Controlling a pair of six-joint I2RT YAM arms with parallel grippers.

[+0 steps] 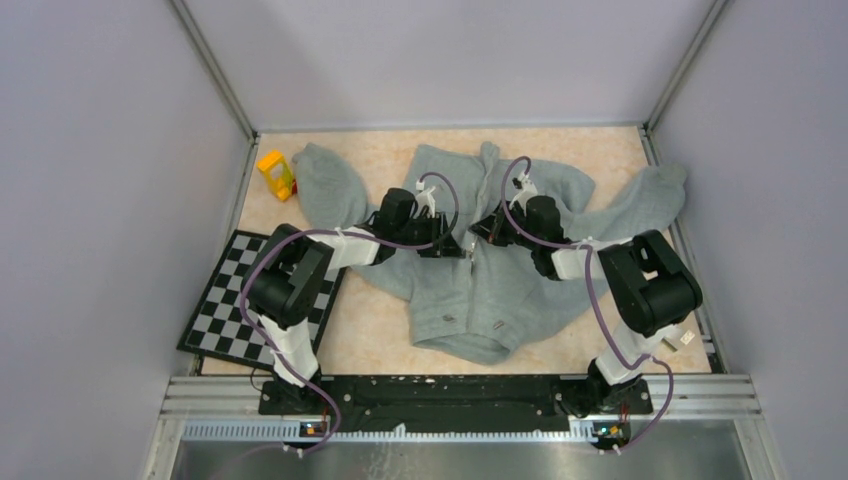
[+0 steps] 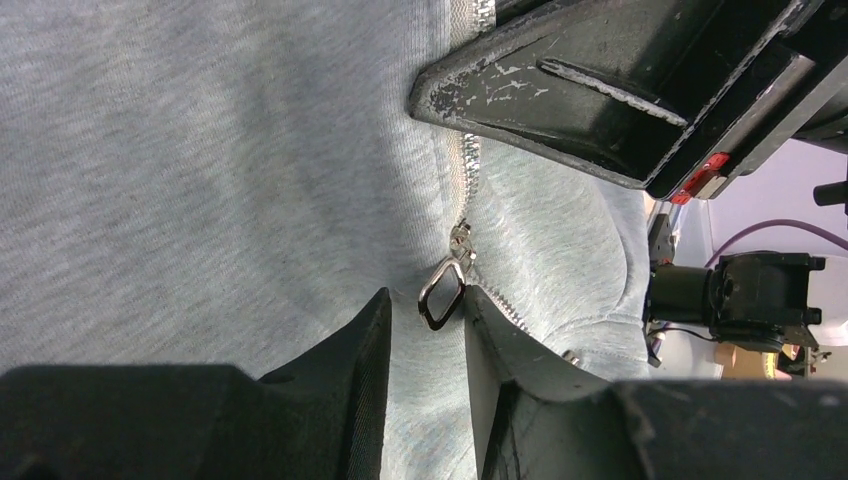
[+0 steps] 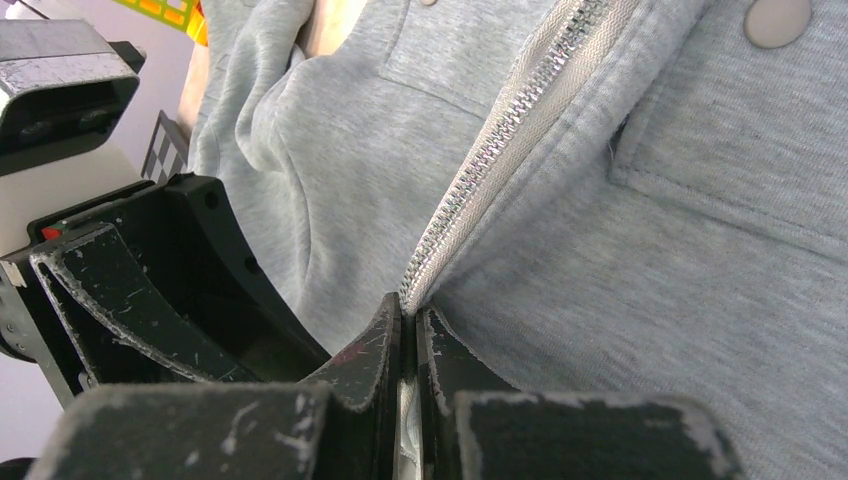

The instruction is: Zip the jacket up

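The heather-grey jacket (image 1: pixel 480 290) lies spread on the table with its sleeves out to both sides. Both grippers meet over its centre front. My left gripper (image 1: pixel 440 240) is open, its fingers either side of the metal zipper pull (image 2: pixel 443 291), which hangs between the fingertips; the pull sits close to the right finger (image 2: pixel 490 330). My right gripper (image 1: pixel 487 228) is shut on the zipper tape edge (image 3: pixel 412 300), with the open zipper teeth (image 3: pixel 500 130) running up away from it. A snap button (image 3: pixel 778 20) and a flap pocket (image 3: pixel 740 150) show beside the zipper.
A black-and-white chequered board (image 1: pixel 255 300) lies at the left, partly under the left arm. A yellow toy block (image 1: pixel 276 173) stands at the back left by the jacket sleeve. Grey walls and metal rails enclose the table on three sides.
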